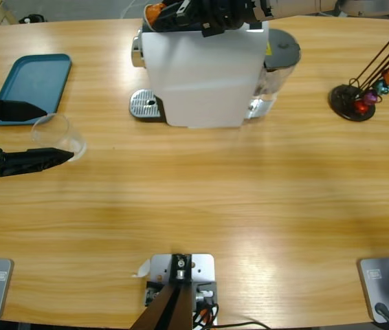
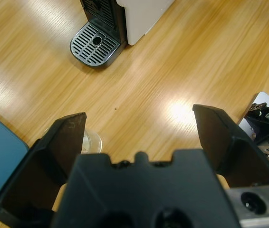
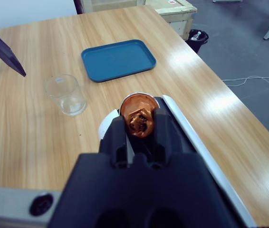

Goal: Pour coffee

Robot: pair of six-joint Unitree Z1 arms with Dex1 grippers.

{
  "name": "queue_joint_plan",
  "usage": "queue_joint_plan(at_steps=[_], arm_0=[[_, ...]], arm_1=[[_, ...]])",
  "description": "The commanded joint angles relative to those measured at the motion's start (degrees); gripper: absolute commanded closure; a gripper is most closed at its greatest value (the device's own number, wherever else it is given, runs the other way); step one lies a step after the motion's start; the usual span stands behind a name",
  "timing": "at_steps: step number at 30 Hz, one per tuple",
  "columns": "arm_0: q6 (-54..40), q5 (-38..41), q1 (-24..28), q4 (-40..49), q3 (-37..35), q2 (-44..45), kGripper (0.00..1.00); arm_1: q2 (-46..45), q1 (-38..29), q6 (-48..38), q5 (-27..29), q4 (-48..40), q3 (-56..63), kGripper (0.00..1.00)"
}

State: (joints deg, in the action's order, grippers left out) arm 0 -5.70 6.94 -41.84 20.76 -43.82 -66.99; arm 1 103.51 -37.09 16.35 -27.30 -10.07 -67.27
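our left gripper point(image 1: 56, 133) comes in from the table's left edge with its jaws spread wide, one on each side of an empty clear glass cup point(image 1: 59, 136) that stands on the wooden table point(image 1: 201, 206) just beside the blue tray point(image 1: 35, 84). in the left wrist view the cup point(image 2: 91, 141) shows just past one jaw, and we cannot tell whether either jaw touches it.

our right gripper point(image 3: 140, 124) is at the top of the white coffee machine point(image 1: 201, 75), its jaws closed on an orange capsule point(image 3: 138, 118) with crumpled foil. in the high view the capsule point(image 1: 154, 11) sits at the machine's top left corner.

the machine's round metal drip grille point(image 1: 146, 104) is bare. we see no coffee in the cup or anywhere on the table.

at the far right a black capsule stand point(image 1: 359, 96) holds orange, blue, purple and red capsules. we can read no brand, label or writing on anything.
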Motion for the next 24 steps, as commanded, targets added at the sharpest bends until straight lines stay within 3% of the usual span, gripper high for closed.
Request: queue_joint_plan(at_steps=[1, 2, 5, 14, 24], arm_0=[[-0.45, 0.0, 0.36, -0.02, 1.71, -1.35, 0.027], [-0.45, 0.0, 0.36, -0.02, 1.71, -1.39, 0.027], [-0.45, 0.0, 0.36, -0.02, 1.72, -1.53, 0.027], [-0.45, 0.03, 0.36, -0.18, 1.72, -1.83, 0.027], [-0.45, 0.17, 0.36, -1.52, 1.36, -2.88, 0.027]], arm_1=[[2.12, 0.62, -0.71, -0.63, 0.84, 2.22, 0.16], [1.91, 0.62, -0.65, -0.41, 0.84, 2.23, 0.072], [1.22, 0.62, -0.56, 0.58, 0.84, 2.27, 0.002], [-0.45, 0.62, -0.35, 2.48, 1.07, 2.34, 0.004], [-7.95, -6.94, 0.98, 15.89, 7.38, -1.62, 0.032]])
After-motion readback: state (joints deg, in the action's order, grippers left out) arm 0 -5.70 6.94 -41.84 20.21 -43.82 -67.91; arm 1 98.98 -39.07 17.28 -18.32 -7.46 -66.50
